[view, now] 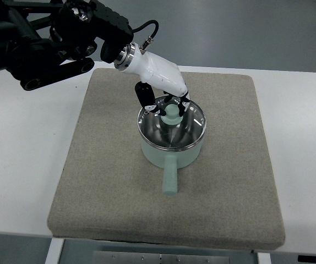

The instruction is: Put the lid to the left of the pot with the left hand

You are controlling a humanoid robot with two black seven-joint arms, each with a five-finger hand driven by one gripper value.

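White bench is carrying a grey mat. Pot is sitting mid-mat, handle pointing toward the near edge. Lid is resting on pot. Left hand is reaching over lid, fingers curling around knob.

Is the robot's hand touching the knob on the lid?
Touching: top view shows the left hand with fingers closed around the lid knob.
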